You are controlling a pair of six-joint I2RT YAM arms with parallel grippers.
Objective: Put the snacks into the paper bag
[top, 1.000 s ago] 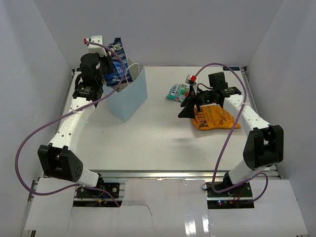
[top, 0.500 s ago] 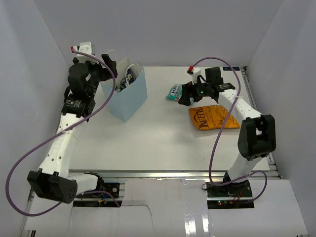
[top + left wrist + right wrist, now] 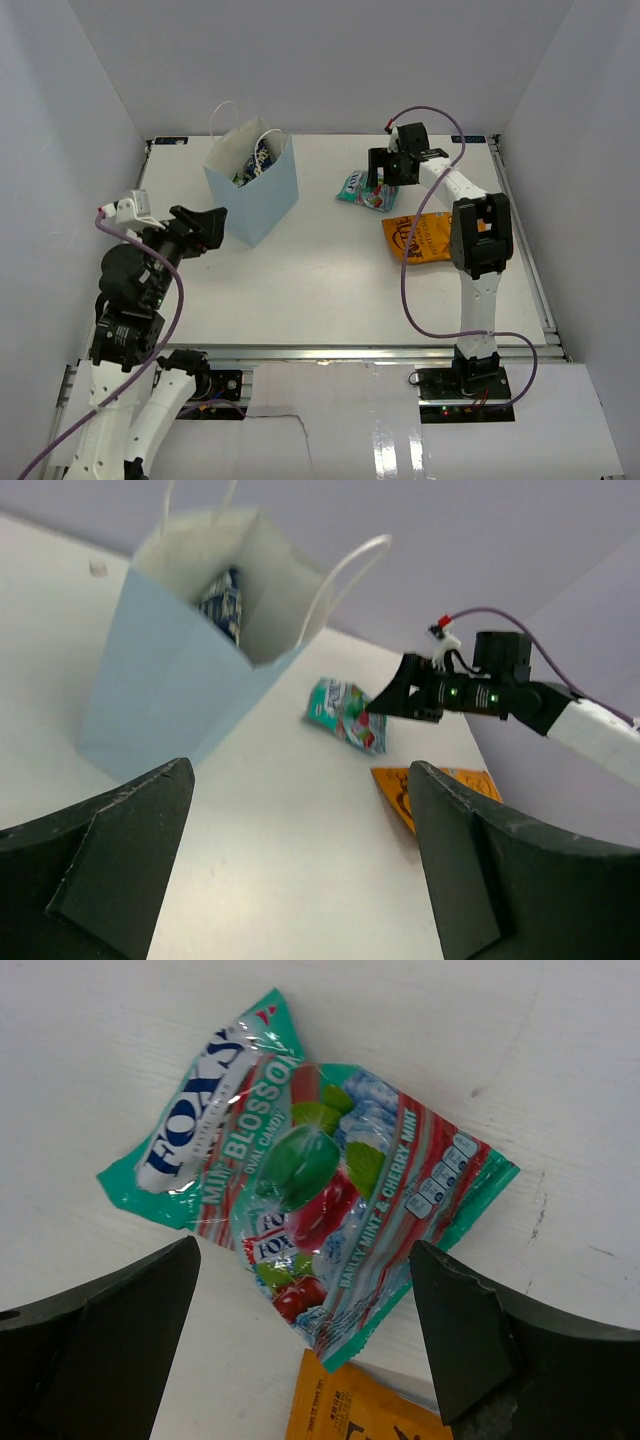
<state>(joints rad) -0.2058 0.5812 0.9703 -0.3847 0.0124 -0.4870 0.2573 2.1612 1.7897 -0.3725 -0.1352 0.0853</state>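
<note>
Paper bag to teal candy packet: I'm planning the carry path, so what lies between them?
Nothing: the white table between the paper bag and the teal candy packet is bare, as the top external and left wrist views show.

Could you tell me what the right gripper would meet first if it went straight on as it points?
Most likely the teal candy packet, which sits centred ahead of the open right gripper in its wrist view; the gap to it is unclear.
</note>
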